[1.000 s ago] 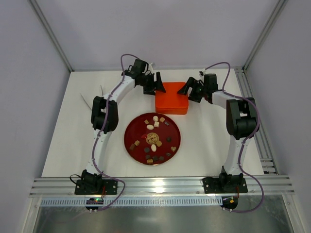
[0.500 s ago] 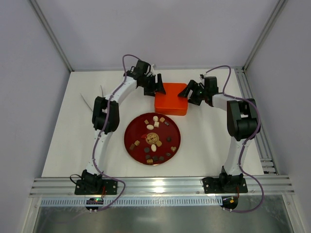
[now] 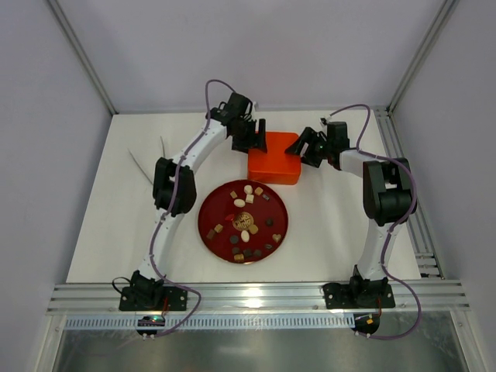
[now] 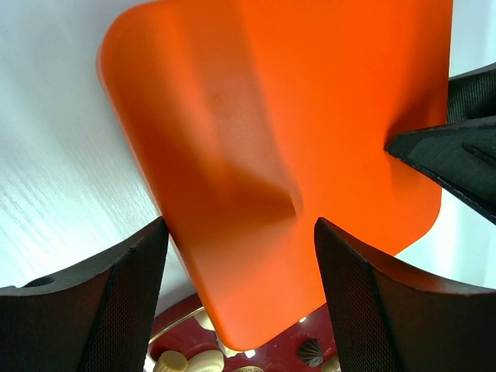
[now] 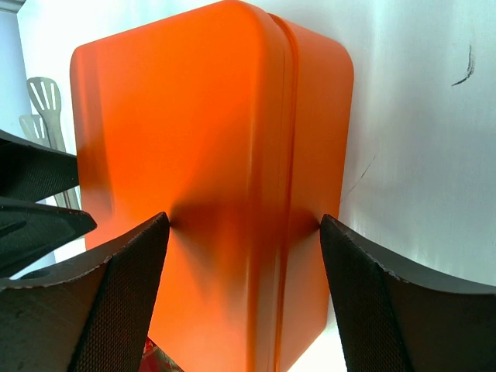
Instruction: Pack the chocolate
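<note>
The chocolate [image 3: 246, 221], several small brown, tan and cream sweets, lies on the round dark-red plate [image 3: 205, 225] in the middle of the table. The orange box [image 3: 275, 159] stands shut behind the plate. My left gripper [image 3: 254, 139] is open, its fingers straddling the box's left near corner [image 4: 256, 139], with a gap at the left finger. A few cream sweets [image 4: 178, 360] show below it. My right gripper [image 3: 302, 147] holds the box's right edge [image 5: 209, 155], both fingertips pressed against it.
Grey plastic utensils [image 3: 143, 163] lie at the left of the table and show in the right wrist view [image 5: 46, 108]. The right gripper's finger [image 4: 457, 155] reaches into the left wrist view. Walls and an aluminium frame enclose the table.
My left gripper has moved right and closer onto the box's left corner. My right gripper has shifted slightly and stays at the box's right edge. The box and plate have not moved.
</note>
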Tool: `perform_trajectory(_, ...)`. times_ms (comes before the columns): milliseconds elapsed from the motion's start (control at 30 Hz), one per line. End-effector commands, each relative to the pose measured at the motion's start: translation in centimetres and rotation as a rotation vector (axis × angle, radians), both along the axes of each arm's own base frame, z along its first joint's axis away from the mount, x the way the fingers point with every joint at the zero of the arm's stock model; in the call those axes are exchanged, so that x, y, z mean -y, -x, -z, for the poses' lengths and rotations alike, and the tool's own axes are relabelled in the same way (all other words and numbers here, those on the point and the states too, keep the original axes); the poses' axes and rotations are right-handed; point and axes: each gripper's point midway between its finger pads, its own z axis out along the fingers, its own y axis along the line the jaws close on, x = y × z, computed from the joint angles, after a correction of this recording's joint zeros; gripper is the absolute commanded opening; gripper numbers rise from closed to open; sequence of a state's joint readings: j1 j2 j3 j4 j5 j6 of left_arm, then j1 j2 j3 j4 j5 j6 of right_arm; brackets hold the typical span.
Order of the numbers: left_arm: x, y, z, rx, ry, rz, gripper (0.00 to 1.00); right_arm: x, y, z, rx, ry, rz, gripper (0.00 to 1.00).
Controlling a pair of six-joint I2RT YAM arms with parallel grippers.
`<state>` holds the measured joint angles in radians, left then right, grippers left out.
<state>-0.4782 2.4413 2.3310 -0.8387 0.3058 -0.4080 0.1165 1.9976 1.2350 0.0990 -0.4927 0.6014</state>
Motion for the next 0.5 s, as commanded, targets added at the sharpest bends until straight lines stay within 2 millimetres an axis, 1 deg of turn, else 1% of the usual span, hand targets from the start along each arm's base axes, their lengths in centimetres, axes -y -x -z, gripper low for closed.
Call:
perform_trajectory(0, 3.0, 1.0, -2.0, 0.048, 0.037, 0.081, 0.73, -1.5, -0.2, -3.6, 0.074, -0.032, -0.039, 0.78)
perform_trajectory(167, 3.6, 1.4, -1.1, 0.032, 0.03, 0.097, 0.73, -1.9, -0.1, -3.4, 0.064, -0.025, -0.049, 0.75)
perform_trajectory(267, 3.9, 1.9, -0.5, 0.019, 0.017, 0.111, 0.73, -2.5, -0.2, -3.4, 0.063, -0.025, -0.057, 0.7)
perform_trajectory(300, 3.9, 1.8, -0.2, 0.021, 0.01, 0.117, 0.73, -2.6, -0.2, -3.3, 0.063, -0.026, -0.061, 0.67)
perform_trajectory(400, 3.8, 2.2, 0.8, 0.013, -0.038, 0.127, 0.73, -3.4, -0.1, -3.4, 0.063, -0.018, -0.072, 0.62)
perform_trajectory(433, 3.9, 2.3, 0.9, 0.014, -0.042, 0.131, 0.73, -3.5, -0.2, -3.5, 0.061, -0.016, -0.071, 0.61)
perform_trajectory(467, 4.1, 2.4, 0.9, 0.017, -0.049, 0.136, 0.73, -3.7, -0.2, -3.3, 0.06, -0.012, -0.076, 0.58)
